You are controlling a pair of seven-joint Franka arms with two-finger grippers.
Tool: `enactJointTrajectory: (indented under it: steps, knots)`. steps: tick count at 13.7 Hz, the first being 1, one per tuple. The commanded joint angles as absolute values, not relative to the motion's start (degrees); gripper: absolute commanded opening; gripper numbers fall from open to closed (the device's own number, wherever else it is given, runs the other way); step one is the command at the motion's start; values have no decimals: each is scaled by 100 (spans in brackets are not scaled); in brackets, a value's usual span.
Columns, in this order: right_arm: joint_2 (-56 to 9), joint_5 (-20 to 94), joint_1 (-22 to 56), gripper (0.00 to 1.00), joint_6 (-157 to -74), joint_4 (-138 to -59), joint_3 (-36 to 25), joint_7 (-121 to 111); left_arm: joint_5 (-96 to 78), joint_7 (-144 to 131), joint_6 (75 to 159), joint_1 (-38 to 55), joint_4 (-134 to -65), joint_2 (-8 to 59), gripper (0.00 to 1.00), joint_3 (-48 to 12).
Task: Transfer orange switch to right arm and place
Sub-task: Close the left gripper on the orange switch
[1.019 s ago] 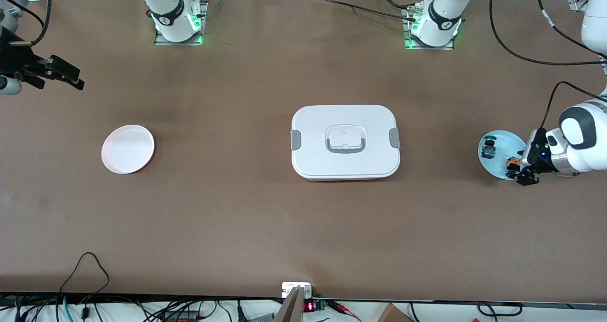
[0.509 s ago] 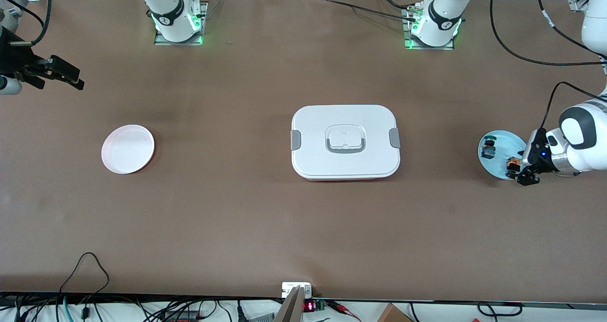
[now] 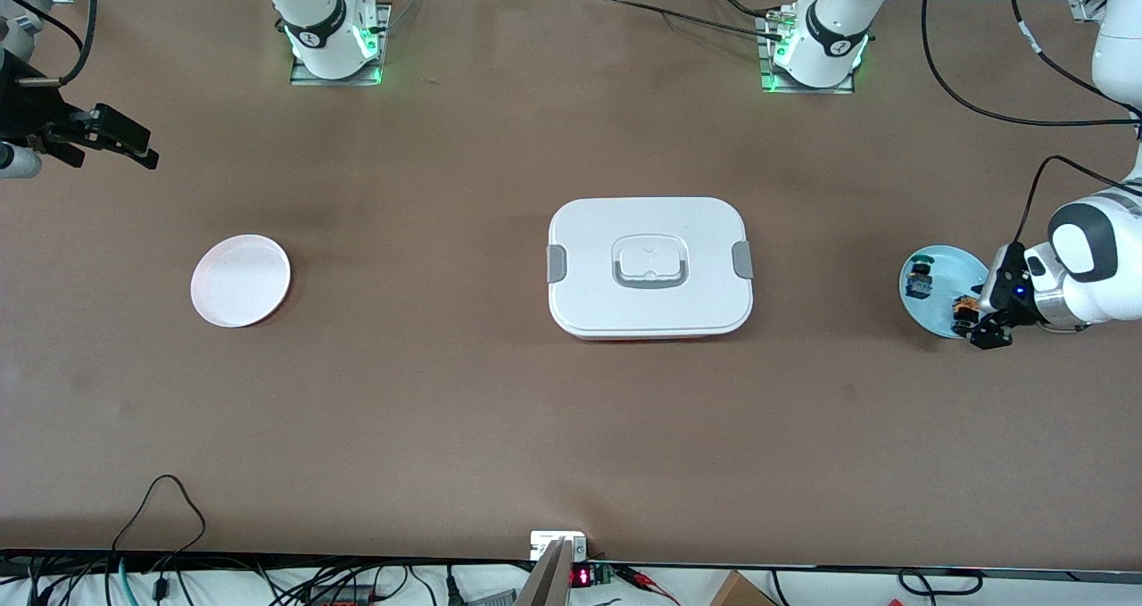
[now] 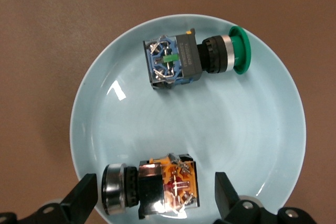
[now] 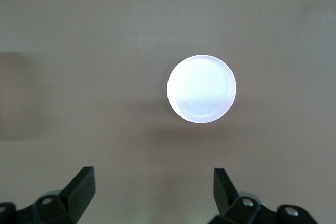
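Brown desk (image 3: 500,410): left tool (image 4: 156,198) spread astride orange switch (image 4: 157,184) on blue plate (image 4: 262,145); right tool (image 5: 155,195) spread, waiting above desk. Next: pinch, lift.

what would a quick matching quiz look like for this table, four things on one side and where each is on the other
Things:
1. orange switch
2. green-capped switch
3. white box
4. pink plate

Places:
A. mid-table, lid on
B. bare, toward the right arm's end
C. on the blue plate, between the left gripper's open fingers
D. on the blue plate, away from the fingers

Pairs: 1-C, 2-D, 3-A, 4-B
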State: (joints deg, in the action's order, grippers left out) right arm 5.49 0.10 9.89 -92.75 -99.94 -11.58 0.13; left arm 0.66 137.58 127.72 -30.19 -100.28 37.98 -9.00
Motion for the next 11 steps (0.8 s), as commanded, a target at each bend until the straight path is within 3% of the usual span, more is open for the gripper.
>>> enactJointTrajectory:
  steps: [1,3,6,10,11]
  knots:
    - [580,-44,1002,100,-9193,-9967,-1143,114,-123,14054,12858,-3138,-10011,3841,76,-958]
    - [580,-44,1002,100,-9193,-9958,-1134,114,-263,14132,12858,-3138,-10011,3850,54,-967]
    - [571,-44,1002,100,-9193,-9923,-1134,114,-264,14176,12858,-3138,-10011,3858,38,-967]
    - [571,-44,1011,100,-9202,-9923,-1134,114,-264,14168,12850,-3129,-9993,3850,0,-967]
    - [571,-44,1011,100,-9202,-9923,-1134,114,-264,14168,12832,-3129,-9984,3841,0,-975]
